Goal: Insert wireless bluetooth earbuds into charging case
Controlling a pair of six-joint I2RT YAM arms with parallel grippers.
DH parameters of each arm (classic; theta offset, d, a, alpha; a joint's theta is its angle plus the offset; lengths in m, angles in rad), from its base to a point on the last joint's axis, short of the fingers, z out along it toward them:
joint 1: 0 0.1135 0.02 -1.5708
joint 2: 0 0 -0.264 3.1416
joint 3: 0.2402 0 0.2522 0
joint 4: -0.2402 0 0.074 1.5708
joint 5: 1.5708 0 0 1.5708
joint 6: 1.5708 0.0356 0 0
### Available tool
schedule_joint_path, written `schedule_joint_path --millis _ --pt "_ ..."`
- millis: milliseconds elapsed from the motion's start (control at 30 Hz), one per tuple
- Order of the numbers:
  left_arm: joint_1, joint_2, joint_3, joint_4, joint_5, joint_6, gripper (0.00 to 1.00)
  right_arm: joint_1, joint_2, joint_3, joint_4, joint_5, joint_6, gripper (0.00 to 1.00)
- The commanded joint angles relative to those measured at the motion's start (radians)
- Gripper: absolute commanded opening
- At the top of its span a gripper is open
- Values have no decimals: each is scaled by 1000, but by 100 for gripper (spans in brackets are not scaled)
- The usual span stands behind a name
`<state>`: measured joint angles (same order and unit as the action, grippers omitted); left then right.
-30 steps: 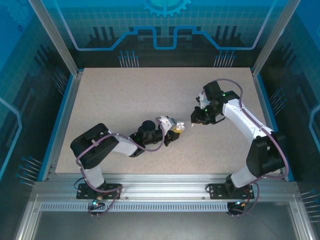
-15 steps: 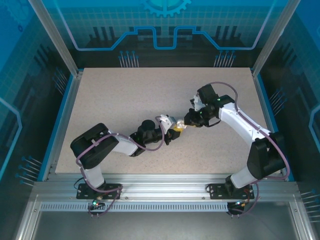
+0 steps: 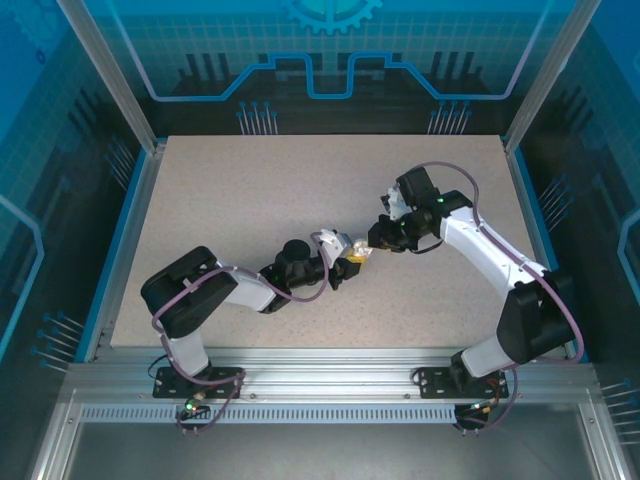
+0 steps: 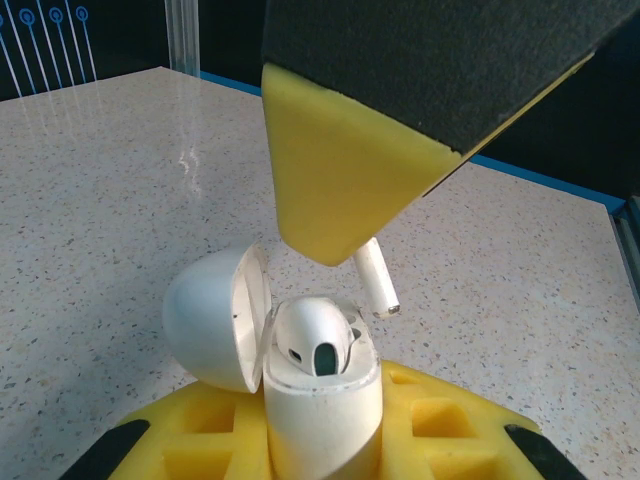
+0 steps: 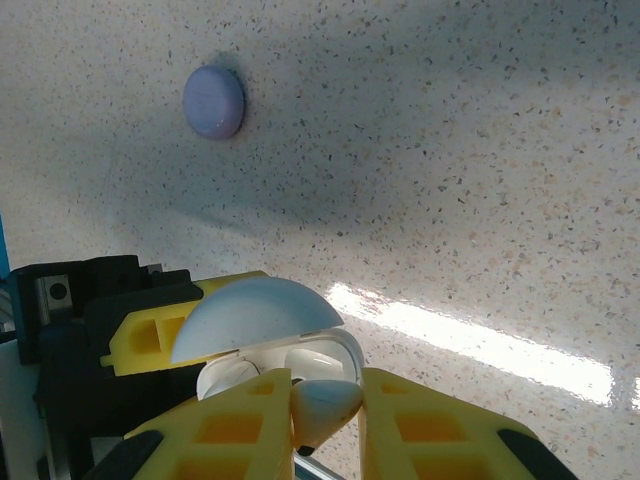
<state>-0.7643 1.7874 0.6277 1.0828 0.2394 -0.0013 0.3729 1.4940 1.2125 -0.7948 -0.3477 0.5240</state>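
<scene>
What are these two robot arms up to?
The left hand holds a white charging case with its lid open; one white earbud sits inside. The right hand pinches a second earbud just above the case's opening, not yet seated. A pale purple disc lies on the table.

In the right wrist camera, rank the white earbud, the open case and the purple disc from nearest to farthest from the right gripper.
1. White earbud, pinched between the right gripper jaws.
2. Open case, just beyond, lower left.
3. Purple disc, far off on the table, upper left.
</scene>
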Motion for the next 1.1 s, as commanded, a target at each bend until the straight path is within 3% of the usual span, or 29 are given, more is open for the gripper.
schedule_joint_path --millis 0,1067 --pt "-6 8 17 50 14 -9 12 3 -17 32 -15 5 -1 20" --pt "-6 -12 -10 79 27 -14 12 -2 3 68 -17 9 -13 20"
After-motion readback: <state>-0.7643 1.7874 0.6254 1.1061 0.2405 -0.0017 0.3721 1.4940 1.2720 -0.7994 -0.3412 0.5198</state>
